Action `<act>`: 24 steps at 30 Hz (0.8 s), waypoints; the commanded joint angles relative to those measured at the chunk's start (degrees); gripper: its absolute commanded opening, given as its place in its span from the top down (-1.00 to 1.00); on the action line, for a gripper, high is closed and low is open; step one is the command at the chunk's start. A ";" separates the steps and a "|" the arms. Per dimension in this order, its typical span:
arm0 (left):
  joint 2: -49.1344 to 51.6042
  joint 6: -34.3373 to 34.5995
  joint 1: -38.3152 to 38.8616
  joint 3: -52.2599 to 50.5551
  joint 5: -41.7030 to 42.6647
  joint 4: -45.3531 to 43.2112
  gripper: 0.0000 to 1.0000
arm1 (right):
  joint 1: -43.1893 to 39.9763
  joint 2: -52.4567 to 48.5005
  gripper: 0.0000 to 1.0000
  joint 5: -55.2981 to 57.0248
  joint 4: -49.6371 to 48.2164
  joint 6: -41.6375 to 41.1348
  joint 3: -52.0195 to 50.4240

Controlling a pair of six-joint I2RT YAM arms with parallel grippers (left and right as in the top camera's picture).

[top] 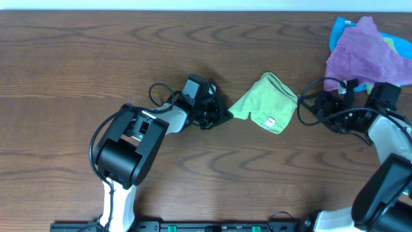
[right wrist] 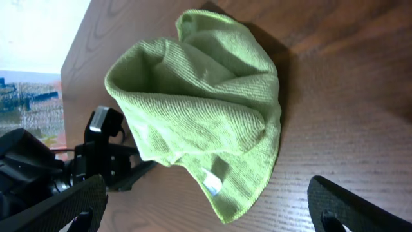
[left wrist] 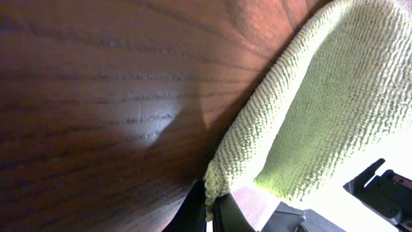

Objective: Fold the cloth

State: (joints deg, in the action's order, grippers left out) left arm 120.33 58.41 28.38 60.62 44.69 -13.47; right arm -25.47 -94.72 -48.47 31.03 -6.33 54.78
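Note:
The lime-green cloth (top: 266, 101) lies crumpled and partly folded in the middle of the table, its small white tag (top: 270, 120) facing up near the front corner. My left gripper (top: 223, 115) is shut on the cloth's left corner; the left wrist view shows the corner (left wrist: 215, 183) pinched between the fingers (left wrist: 209, 209). My right gripper (top: 308, 108) is open and empty just right of the cloth. In the right wrist view the cloth (right wrist: 199, 109) and its tag (right wrist: 211, 182) lie between and beyond the spread fingers (right wrist: 212, 212).
A purple cloth (top: 362, 53) lies over a blue cloth (top: 341, 29) at the back right corner, close behind the right arm. The table is dark wood (top: 96, 58).

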 commanded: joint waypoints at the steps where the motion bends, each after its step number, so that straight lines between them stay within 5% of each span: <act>1: 1.36 -0.59 -0.37 -1.18 1.97 0.37 0.88 | 1.55 -0.74 -0.98 -2.84 -0.46 1.25 -0.22; 9: 1.36 -0.66 -4.55 -1.07 2.14 -2.01 0.88 | 6.25 -8.33 -0.99 -7.48 -9.57 -7.19 -0.70; 24: 1.36 -1.25 -8.11 -1.07 0.94 -2.03 0.88 | 8.90 -10.36 -0.98 -2.34 -17.09 -6.67 -0.70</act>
State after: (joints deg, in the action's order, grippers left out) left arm 120.44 58.19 20.51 60.40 46.13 -15.59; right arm -18.48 -104.66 -50.54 14.68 -12.97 54.37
